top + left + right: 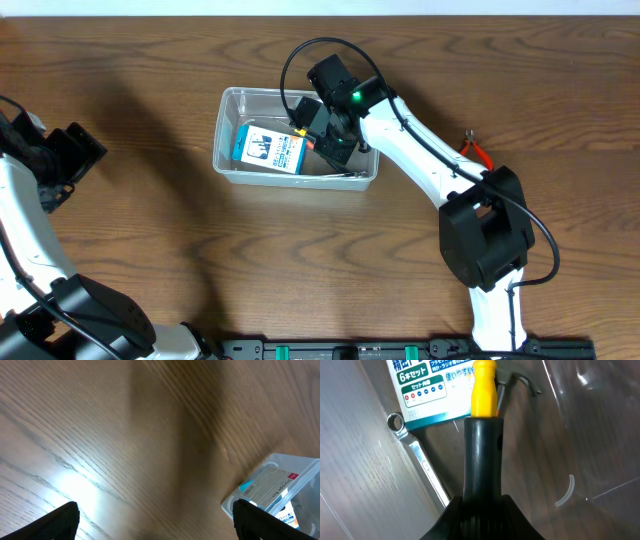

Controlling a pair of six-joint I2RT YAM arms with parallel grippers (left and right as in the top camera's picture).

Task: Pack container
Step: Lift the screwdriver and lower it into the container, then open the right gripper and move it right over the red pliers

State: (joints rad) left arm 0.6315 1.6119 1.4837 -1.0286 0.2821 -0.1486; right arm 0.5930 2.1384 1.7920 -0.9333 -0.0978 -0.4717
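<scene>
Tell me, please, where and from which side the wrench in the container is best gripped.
Probably grip the wrench mid-shank, straight down from above, jaws across its narrow width: it lies flat on the container floor, and the straight shank is bare, its ring end close beside the blue-and-white box.

Red-handled tool (partly hidden) on wooden table

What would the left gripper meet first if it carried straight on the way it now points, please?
Probably the bare wooden table: the open left gripper faces plain wood, and the container sits off to the side, outside that line.
</scene>
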